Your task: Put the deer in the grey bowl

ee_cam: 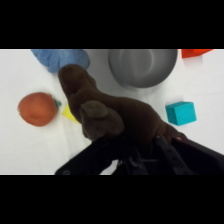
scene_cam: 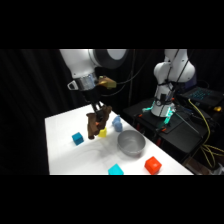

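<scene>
The deer [scene_cam: 95, 125], a dark brown soft toy, hangs in the air above the white table [scene_cam: 62, 150], with my gripper [scene_cam: 100, 107] shut on its upper end. In the wrist view the deer [ee_cam: 110, 112] fills the middle and covers the fingertips of the gripper [ee_cam: 135, 145]. The grey bowl [scene_cam: 131, 142] stands on the table to the right of the hanging deer and lower in the picture. It shows in the wrist view as the round grey bowl [ee_cam: 142, 65] at the top, just past the toy's head.
Around the deer lie a cyan block [scene_cam: 77, 138], a small yellow piece [scene_cam: 102, 133] and a blue soft thing [scene_cam: 117, 123]. Another cyan block [scene_cam: 116, 170] and a red block [scene_cam: 153, 165] sit by the front edge. An orange-red ball [ee_cam: 37, 109] lies left.
</scene>
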Robot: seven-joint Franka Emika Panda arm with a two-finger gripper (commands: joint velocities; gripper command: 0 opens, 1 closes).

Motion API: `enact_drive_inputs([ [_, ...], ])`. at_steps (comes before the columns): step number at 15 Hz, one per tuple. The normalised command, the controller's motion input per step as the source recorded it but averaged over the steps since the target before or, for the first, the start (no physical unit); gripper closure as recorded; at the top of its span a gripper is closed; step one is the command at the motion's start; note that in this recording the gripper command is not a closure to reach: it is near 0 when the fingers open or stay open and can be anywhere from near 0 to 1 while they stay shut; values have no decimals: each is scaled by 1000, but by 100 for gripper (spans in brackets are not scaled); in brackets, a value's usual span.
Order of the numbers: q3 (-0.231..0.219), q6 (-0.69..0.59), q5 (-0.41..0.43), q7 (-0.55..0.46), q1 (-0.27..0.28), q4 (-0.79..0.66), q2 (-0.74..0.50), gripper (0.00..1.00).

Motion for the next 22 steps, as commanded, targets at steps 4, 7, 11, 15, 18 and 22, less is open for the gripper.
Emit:
enact_drive_inputs([
  [4, 62, 374, 40, 210, 93, -787, -583, 58],
  [7, 64, 487, 54, 104, 41, -670, -398, 58],
  [11, 65, 521, 146, -21, 24, -473, -211, 58],
  [15, 59, 418, 216, -120, 20, -325, -94, 58],
  [18, 67, 299, 234, -197, 27, -176, -11, 58],
  [22, 54, 147, 252, -269, 6, -21, 46, 0],
])
